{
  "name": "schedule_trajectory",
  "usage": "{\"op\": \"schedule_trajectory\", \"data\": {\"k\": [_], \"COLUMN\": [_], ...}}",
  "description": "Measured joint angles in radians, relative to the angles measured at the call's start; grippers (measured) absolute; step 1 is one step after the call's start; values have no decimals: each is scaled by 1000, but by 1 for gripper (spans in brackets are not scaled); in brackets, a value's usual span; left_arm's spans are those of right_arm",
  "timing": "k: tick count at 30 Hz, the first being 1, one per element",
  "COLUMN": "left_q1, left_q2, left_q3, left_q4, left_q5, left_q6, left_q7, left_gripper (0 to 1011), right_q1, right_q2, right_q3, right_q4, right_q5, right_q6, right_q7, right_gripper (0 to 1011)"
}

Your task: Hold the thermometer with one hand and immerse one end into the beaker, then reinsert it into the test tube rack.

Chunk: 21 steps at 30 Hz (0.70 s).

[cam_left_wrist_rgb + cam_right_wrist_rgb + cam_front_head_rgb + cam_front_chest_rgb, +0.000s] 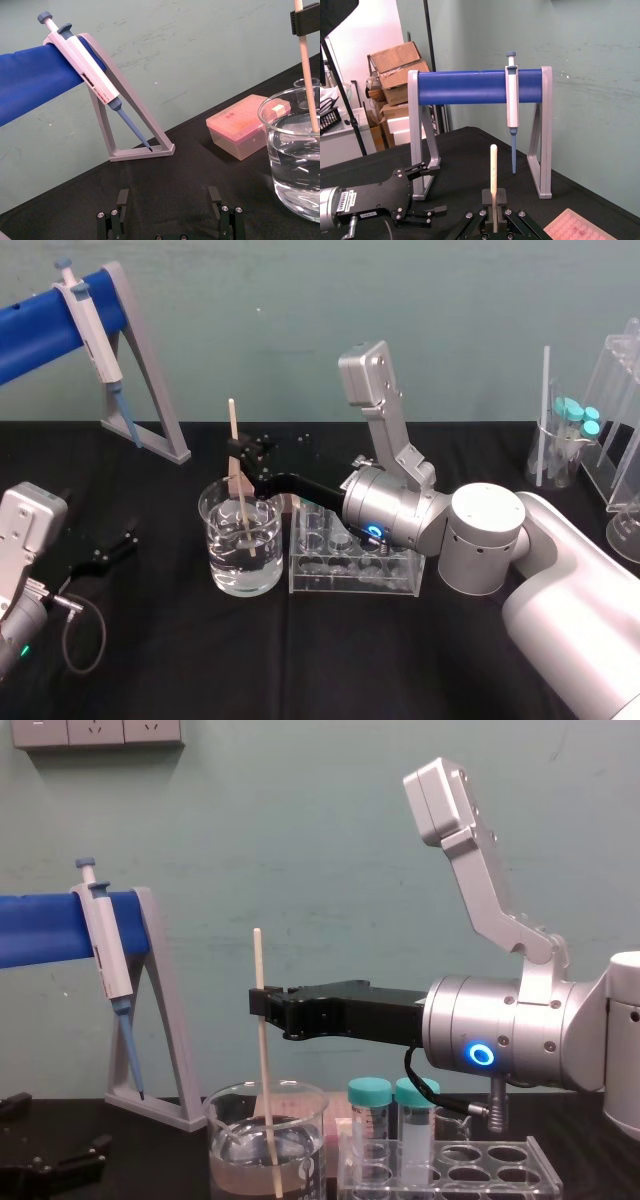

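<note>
1. Right gripper reaches in level from the robot's right, above the beaker. Its jaws are clamped on the thermometer in the rod's upper third, and a short length stands out above them.
2. Thermometer is nearly upright with a slight tilt. Its lower end is under the clear liquid, close to the floor of the glass. Whether it touches the bottom: cannot tell.
3. Beaker stands on the black bench, partly filled.
4. Test tube rack sits just beside the beaker on the robot's right. Whether the two touch: cannot tell.
5. Two teal-capped tubes stand upright in the rack at the end nearest the beaker.
6. Right arm's wrist, with its glowing blue ring, hangs over the rack.
7. Pink box lies on the bench just behind the beaker.
8. Left gripper sits low over the bench at the robot's left, well apart from the beaker, with its fingers spread wide.
9. Pipette hangs tip down on a blue-barred stand at the far left of the bench.
10. Clear glass vessel holding more teal-capped tubes stands at the far right, well apart from the rack.
</note>
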Motion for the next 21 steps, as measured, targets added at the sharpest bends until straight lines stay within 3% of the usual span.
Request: {"op": "schedule_trajectory", "data": {"k": [21], "left_q1": [0], "left_q2": [0], "left_q3": [0], "left_q4": [0], "left_q5": [0], "left_q6": [0], "left_q7": [0], "left_gripper": [1003], "right_q1": [0], "right_q2": [0], "right_q3": [0], "right_q4": [0], "right_q5": [0], "right_q6": [0], "right_q7": [0], "right_gripper": [44]}}
